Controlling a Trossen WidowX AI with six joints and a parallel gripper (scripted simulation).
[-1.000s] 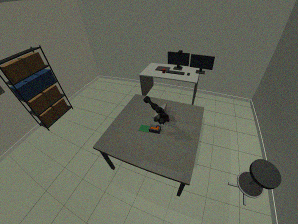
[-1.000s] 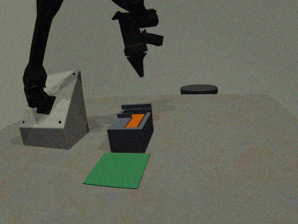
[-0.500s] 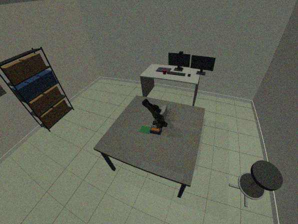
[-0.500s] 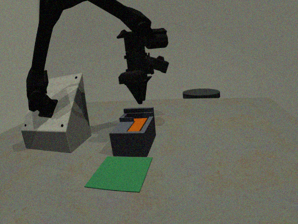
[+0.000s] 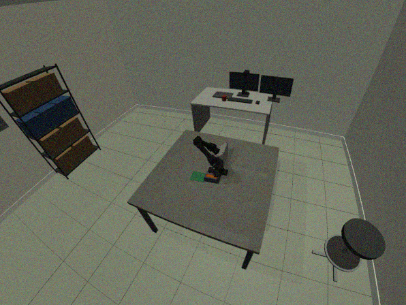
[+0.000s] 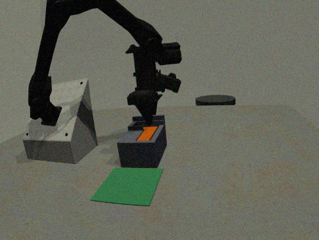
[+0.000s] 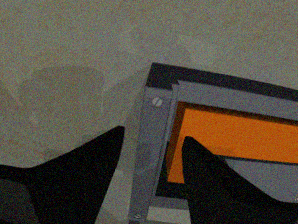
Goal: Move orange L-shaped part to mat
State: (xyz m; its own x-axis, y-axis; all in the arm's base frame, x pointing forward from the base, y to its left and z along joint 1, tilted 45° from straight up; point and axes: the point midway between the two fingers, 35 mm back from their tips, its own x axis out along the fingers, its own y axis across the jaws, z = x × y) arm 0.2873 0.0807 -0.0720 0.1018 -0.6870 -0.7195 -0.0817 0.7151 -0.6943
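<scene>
Here, claw [image 6: 147, 121] partly parted and grasping nothing, tips at the far end of the orange part [image 6: 146, 133], flush in the grey tray [image 6: 142, 155], green mat [image 6: 128, 186] just beside.

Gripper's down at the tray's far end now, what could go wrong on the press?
The gripper is part-open and holds nothing. One finger is over the orange part, the other outside the grey tray wall, so it may catch the rim instead of pressing. A press too near the middle might not tip the near end up.
</scene>
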